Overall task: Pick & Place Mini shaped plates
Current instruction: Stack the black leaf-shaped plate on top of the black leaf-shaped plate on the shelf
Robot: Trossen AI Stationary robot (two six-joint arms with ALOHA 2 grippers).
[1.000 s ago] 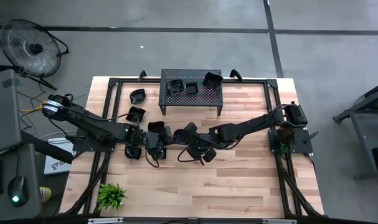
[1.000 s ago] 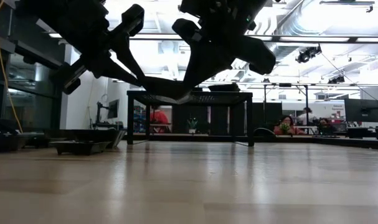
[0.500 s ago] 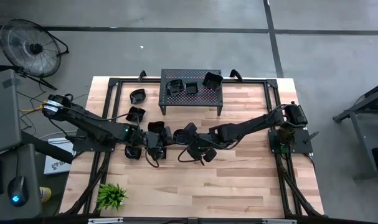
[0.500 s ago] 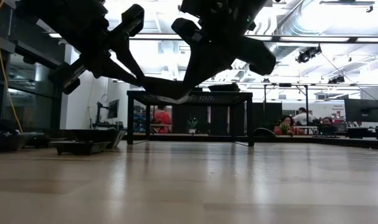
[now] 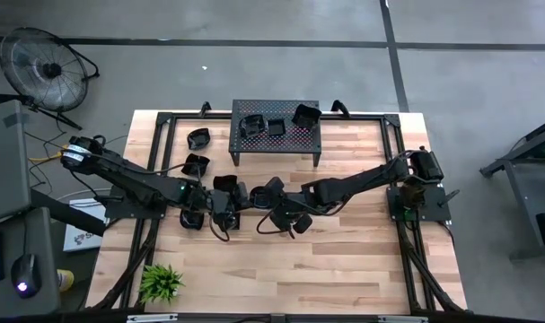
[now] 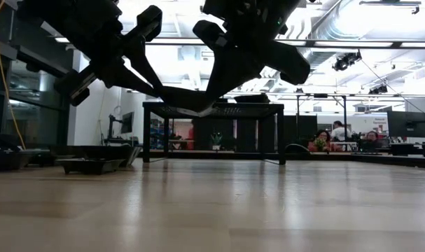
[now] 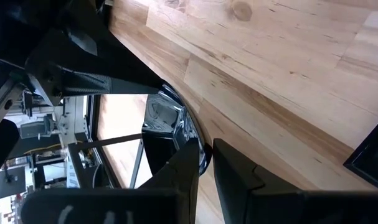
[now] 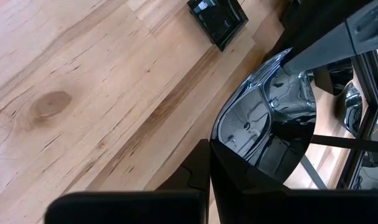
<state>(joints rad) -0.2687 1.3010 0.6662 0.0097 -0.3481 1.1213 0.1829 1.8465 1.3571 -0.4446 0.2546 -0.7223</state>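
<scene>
while both arms meet near the middle of the worktop, we see a single glossy black mini plate held in the air between them, well above the wood in the low view. the left gripper reaches in from nine o'clock and its jaws are still slightly open around one rim of that plate; in the left wrist view the two dark fingers sit close together on the plate's edge. the right gripper comes from three o'clock, and its jaws are pressed together on the opposite rim, the plate's shiny hollow showing just past them in the right wrist view.

at twelve o'clock stands the perforated stand, and we count three more mini plates on its top. two further plates lie on the worktop at about ten o'clock, beside the stand's left end. another square plate rests flat on the wood under the left gripper.

at seven o'clock, by the worktop's corner, sits a small green plant. off the worktop at ten o'clock, a fan stands on the floor. across the room in the low view, we make out seated people at desks.
</scene>
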